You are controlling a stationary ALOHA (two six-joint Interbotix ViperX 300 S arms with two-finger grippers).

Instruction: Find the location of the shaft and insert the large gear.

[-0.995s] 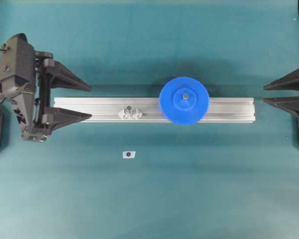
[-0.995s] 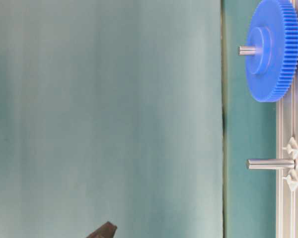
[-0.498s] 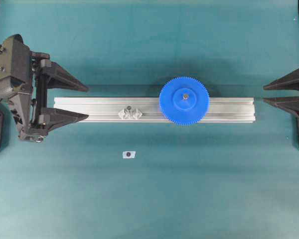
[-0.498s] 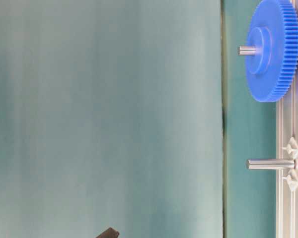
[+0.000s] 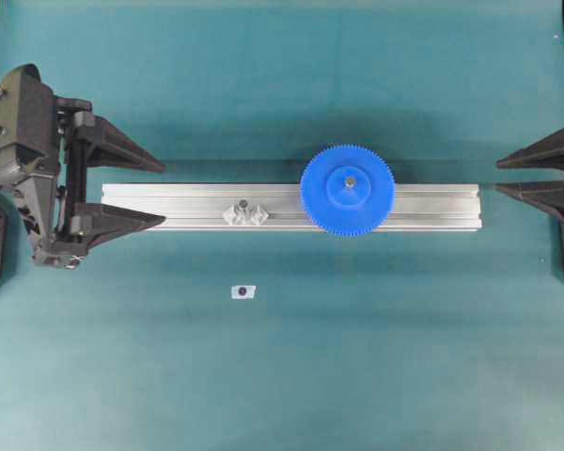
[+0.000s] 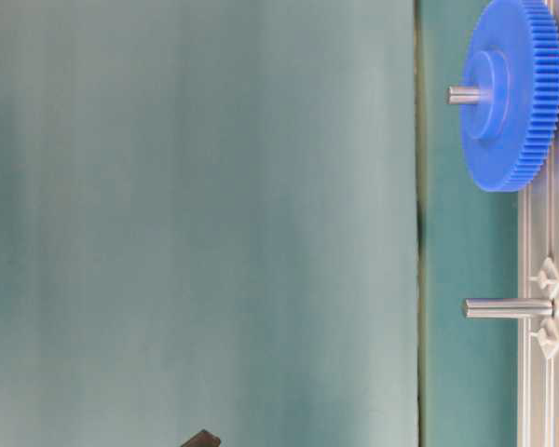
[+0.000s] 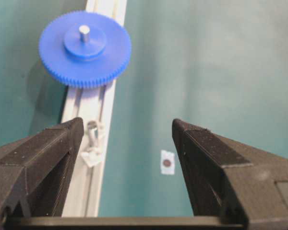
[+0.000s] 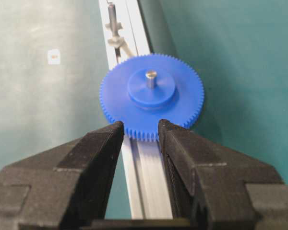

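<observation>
You see the large gear [image 5: 347, 189] seated flat on the rail [image 5: 432, 207], its shaft [image 7: 84, 32] poking up through the hub. A second, bare pin [image 5: 243, 204] stands at the gear's nine o'clock. Left gripper [image 5: 160, 194] hangs off the rail's nine o'clock end, jaws apart, holding nothing. Right gripper [image 5: 500, 176] waits beyond the three o'clock end, likewise parted and empty.

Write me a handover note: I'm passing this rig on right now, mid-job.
Left end effector: open, empty, at the left end of the aluminium rail.
Right end effector: open, empty, off the rail's right end.
Large gear: seated flat on the rail over a shaft, whose tip pokes out of the hub.
Second shaft: bare, between its two mounts.
Done: gear inserted.
Left: apparently nothing but parking both arms.
</observation>
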